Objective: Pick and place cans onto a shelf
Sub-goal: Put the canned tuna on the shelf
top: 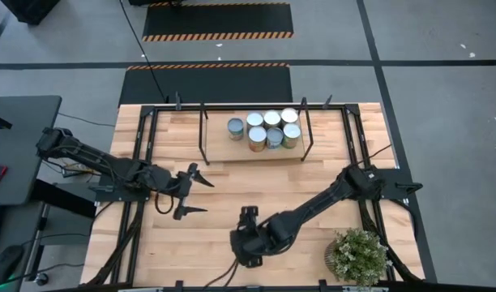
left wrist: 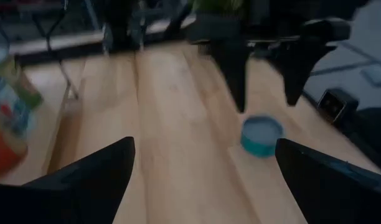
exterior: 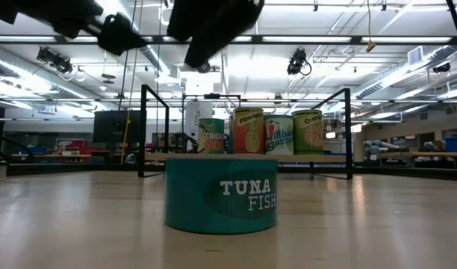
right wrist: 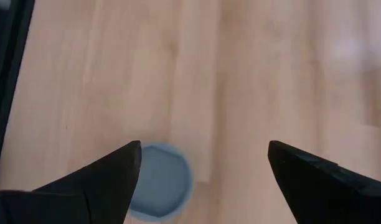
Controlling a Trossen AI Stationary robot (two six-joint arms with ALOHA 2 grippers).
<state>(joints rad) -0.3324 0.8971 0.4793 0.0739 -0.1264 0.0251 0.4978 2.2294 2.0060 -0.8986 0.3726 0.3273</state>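
Observation:
A low teal tuna can [exterior: 221,194] with a pale-blue top [left wrist: 261,134] stands on its base on the wooden table, near the front middle. My right gripper [right wrist: 204,146] hangs open just above it, fingers pointing down at a slant; the can [right wrist: 158,180] shows below its fingers, off toward one finger. Several taller cans [top: 264,130] stand upright on the light-wood shelf [top: 215,151] at the far middle. My left gripper [top: 195,192] waits open over the table's left part, well clear of the tuna can.
A potted plant [top: 357,255] stands at the near right corner, beside the right arm. Black metal rails [top: 147,146] frame the tabletop on its left, right and far sides. Bare wood lies between the tuna can and the shelf.

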